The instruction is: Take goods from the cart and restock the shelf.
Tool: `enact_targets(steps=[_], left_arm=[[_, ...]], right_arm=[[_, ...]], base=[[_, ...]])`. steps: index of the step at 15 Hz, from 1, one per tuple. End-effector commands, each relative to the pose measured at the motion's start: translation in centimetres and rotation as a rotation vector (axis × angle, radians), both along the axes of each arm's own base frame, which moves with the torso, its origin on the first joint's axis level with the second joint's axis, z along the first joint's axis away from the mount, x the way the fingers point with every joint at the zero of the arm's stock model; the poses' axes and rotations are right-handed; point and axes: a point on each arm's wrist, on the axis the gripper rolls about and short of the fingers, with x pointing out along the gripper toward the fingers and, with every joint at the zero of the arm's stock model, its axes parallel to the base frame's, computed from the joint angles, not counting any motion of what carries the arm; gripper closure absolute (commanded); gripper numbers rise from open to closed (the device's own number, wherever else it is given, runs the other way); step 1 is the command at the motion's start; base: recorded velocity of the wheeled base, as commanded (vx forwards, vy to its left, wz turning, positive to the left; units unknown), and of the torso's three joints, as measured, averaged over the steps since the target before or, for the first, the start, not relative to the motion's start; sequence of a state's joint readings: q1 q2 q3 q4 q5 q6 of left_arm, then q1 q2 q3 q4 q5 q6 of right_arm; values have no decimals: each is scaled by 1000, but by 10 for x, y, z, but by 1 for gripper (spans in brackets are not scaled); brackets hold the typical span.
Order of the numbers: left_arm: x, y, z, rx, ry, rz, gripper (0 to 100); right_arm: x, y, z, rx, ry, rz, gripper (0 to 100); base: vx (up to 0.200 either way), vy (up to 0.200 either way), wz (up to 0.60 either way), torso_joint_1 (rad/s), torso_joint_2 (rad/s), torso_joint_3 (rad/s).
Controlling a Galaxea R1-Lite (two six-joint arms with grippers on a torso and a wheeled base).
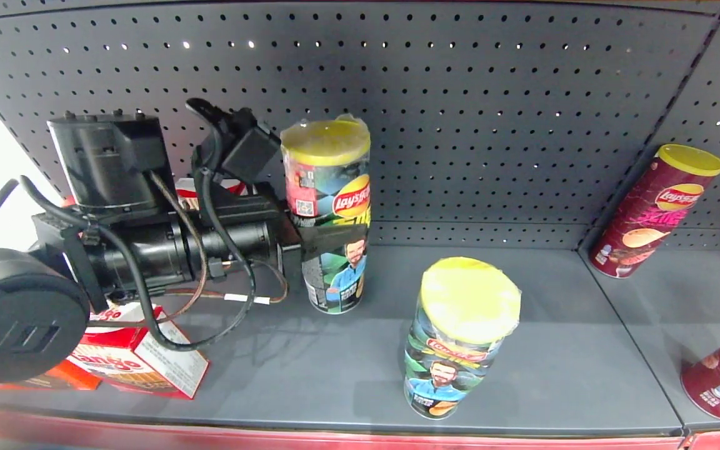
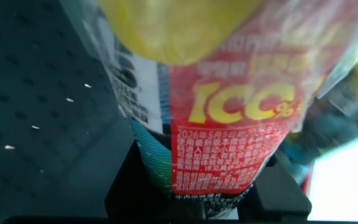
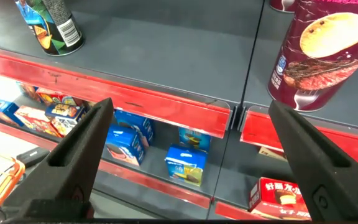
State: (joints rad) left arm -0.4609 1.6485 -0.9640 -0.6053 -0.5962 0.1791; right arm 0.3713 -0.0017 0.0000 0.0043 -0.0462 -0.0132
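Restocking partway: chip can (image 1: 325,187) upright on shelf (image 1: 335,375) by the back panel (image 1: 460,125), clamped in left gripper (image 1: 334,242), not yet released. Second can (image 1: 460,337) already near front edge. Right gripper (image 3: 191,104) spread apart, empty, before shelf front.

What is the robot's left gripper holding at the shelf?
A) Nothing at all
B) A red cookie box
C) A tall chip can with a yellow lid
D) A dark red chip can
C: the left gripper is clamped around the middle of the upright chip can with the yellow lid, near the back of the shelf.
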Motion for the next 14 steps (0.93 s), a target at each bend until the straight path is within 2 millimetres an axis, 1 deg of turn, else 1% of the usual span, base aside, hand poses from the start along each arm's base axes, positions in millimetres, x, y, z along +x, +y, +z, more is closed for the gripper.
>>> enact_targets(steps=[1,2,4,6,7,9,11,13,14], left_arm=[[13,-6,12,-14,-20,-4,100],[19,-7,9,-7,-12,2,100],[24,-13,0,-3,21,-13,100],[24,-15,-1,-4,21,-14,100],[28,-17,-2,-1,27,-22,100],[44,-24,-12,6,45,-62,100],[56,-28,-13,-2,38,-117,100],[73,-35,-14,-13,23,-163,100],[76,-37,-14,-17,22,-193,100]], right_arm=[[0,0,0,-1,2,0,0],[0,0,0,-1,2,0,0],[0,0,0,-1,2,0,0],[0,0,0,-1,2,2,0],[0,0,0,-1,2,0,0],[0,0,0,-1,2,0,0],[0,0,0,-1,2,0,0],[0,0,0,-1,2,0,0],[0,0,0,-1,2,2,0]], base=[[0,0,0,0,0,0],[0,0,0,0,0,0],[0,0,0,0,0,0],[0,0,0,0,0,0],[0,0,0,0,0,0],[0,0,0,0,0,0],[0,0,0,0,0,0],[0,0,0,0,0,0],[0,0,0,0,0,0]])
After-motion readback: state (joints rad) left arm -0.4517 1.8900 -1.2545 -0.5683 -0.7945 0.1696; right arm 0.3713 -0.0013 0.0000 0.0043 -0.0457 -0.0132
